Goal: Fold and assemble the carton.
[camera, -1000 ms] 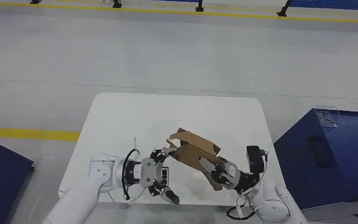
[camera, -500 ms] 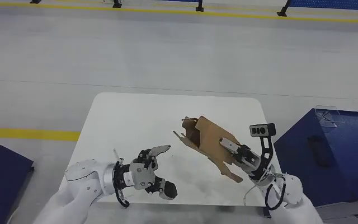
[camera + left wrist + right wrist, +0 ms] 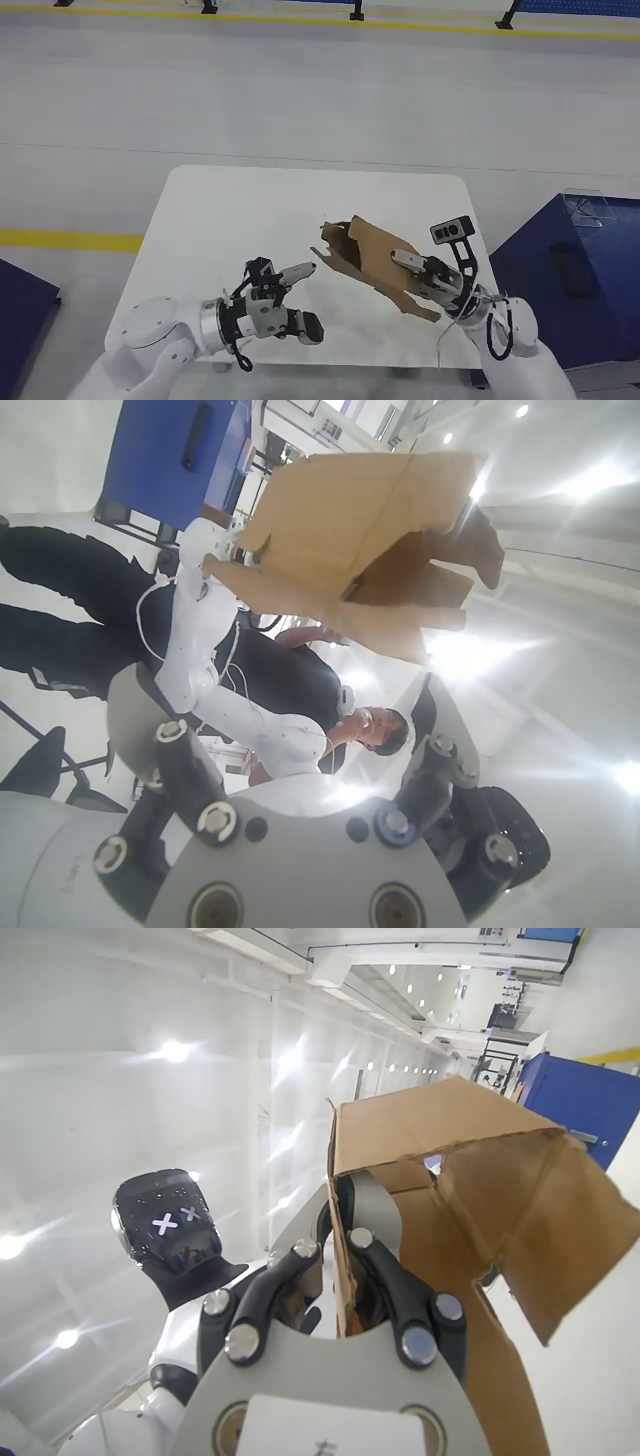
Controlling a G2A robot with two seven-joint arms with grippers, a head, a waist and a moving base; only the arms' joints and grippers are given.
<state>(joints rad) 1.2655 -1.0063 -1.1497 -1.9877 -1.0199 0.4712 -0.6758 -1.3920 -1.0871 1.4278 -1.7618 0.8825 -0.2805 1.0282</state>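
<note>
Carton (image 3: pixel 368 247) clamped aloft in right hand (image 3: pixel 408 262), left hand (image 3: pixel 303 298) spread apart nearby.

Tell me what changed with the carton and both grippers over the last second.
The left gripper turned nearly in place and now hangs open, apart from the carton. The right gripper carried the carton toward its own side, away from the left one. Unchanged: the right gripper's clamp on a carton wall.

Brown cardboard carton (image 3: pixel 372 257), partly folded, flaps open, tilted, lifted above table
</note>
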